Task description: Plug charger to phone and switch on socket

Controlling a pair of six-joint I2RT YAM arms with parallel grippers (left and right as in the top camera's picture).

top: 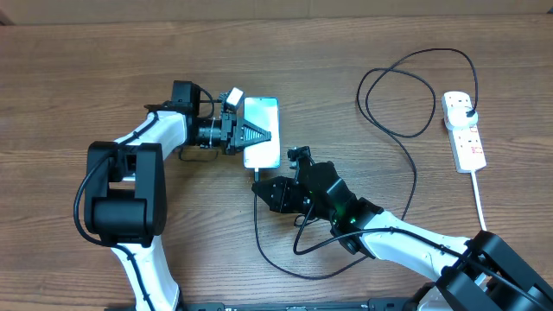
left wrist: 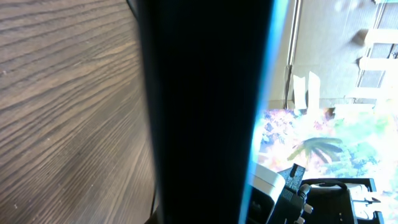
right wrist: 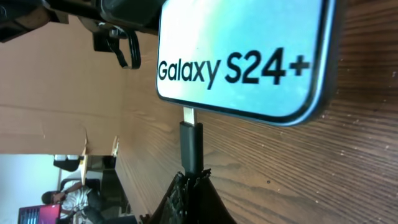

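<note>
The phone is held up above mid-table with its cyan screen up. In the right wrist view it reads "Galaxy S24+". My left gripper is shut on the phone's left side, one finger over the screen. In the left wrist view the phone shows edge-on as a dark band. My right gripper is shut on the charger's connector just below the phone. Its metal tip meets the phone's bottom edge, with some metal showing. The black cable loops to a black plug in the white socket strip.
The strip's thick white cord runs toward the table's front at the right. The charger cable makes a large loop at the back right and a slack loop at the front beside my right arm.
</note>
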